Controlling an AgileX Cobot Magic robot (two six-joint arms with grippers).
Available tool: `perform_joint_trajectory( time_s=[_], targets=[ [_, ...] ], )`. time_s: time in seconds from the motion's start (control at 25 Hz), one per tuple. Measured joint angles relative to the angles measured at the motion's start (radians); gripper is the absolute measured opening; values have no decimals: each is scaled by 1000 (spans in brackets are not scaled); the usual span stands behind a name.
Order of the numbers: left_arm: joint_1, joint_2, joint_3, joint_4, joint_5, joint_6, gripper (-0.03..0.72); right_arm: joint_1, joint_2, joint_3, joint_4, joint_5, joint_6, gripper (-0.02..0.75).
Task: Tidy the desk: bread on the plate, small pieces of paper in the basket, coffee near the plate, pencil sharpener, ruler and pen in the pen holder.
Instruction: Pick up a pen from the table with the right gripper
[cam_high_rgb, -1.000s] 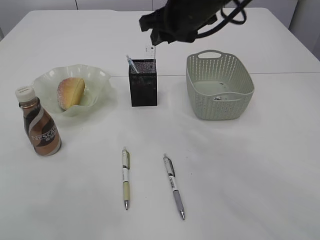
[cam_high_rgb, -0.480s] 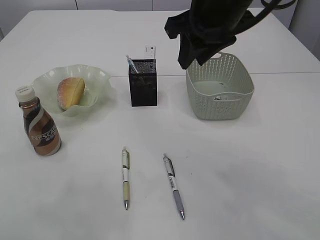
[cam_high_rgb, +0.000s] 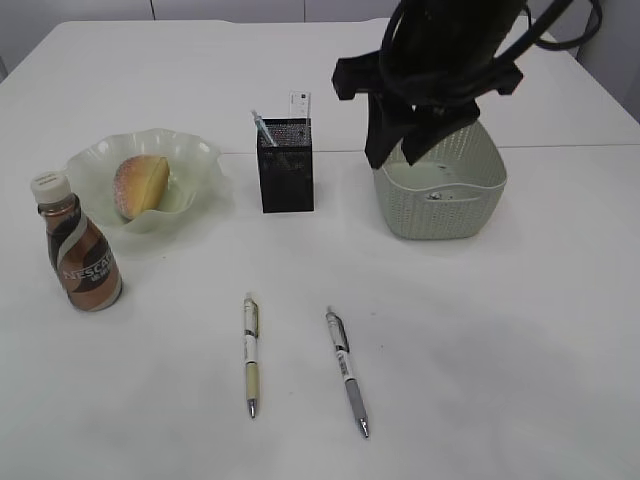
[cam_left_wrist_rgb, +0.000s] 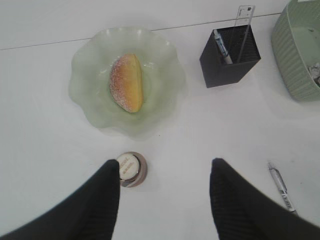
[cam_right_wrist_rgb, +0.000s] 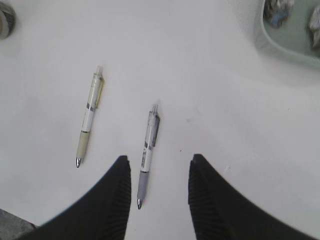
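The bread (cam_high_rgb: 140, 185) lies on the pale green plate (cam_high_rgb: 200, 155). The coffee bottle (cam_high_rgb: 82, 255) stands just in front of the plate. The black mesh pen holder (cam_high_rgb: 287, 170) holds a ruler (cam_high_rgb: 299, 103) and a pen (cam_high_rgb: 263, 128). A yellow pen (cam_high_rgb: 251, 353) and a grey pen (cam_high_rgb: 347, 370) lie on the table in front. The green basket (cam_high_rgb: 440, 200) holds paper pieces (cam_right_wrist_rgb: 277, 12). My right gripper (cam_high_rgb: 398, 150) is open and empty above the table in front of the basket; its wrist view shows its jaws (cam_right_wrist_rgb: 159, 162) over the grey pen (cam_right_wrist_rgb: 148, 145). My left gripper (cam_left_wrist_rgb: 165, 167) is open and empty, high above the bottle cap (cam_left_wrist_rgb: 131, 167). No pencil sharpener shows.
The left wrist view shows the bread (cam_left_wrist_rgb: 128, 82), the plate (cam_left_wrist_rgb: 87, 100), the pen holder (cam_left_wrist_rgb: 227, 70) and the basket (cam_left_wrist_rgb: 295, 50). The right wrist view shows the yellow pen (cam_right_wrist_rgb: 89, 112) and the basket rim (cam_right_wrist_rgb: 280, 45). A seam crosses the white table behind the holder.
My right arm has swung right from above the pen holder to above the table in front of the basket. The things on the table have not moved.
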Motion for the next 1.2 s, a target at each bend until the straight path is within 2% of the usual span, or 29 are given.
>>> perform_joint_trajectory(
  time_s=[0.28, 0.48, 0.6, 0.84, 1.2],
  targets=[
    [0, 0, 0, -28, 0, 0, 424, 12, 0, 187, 6, 0, 152, 291],
    [0, 0, 0, -28, 0, 0, 424, 73, 0, 295, -64, -4, 230, 291],
    [0, 0, 0, -34, 0, 0, 424, 101, 2, 308, -97, -22, 285, 291],
    [0, 0, 0, -34, 0, 0, 423, 120, 67, 309, -93, -111, 310, 291],
    [0, 0, 0, -34, 0, 0, 423, 122, 175, 296, -2, -189, 303, 291]
  ],
)
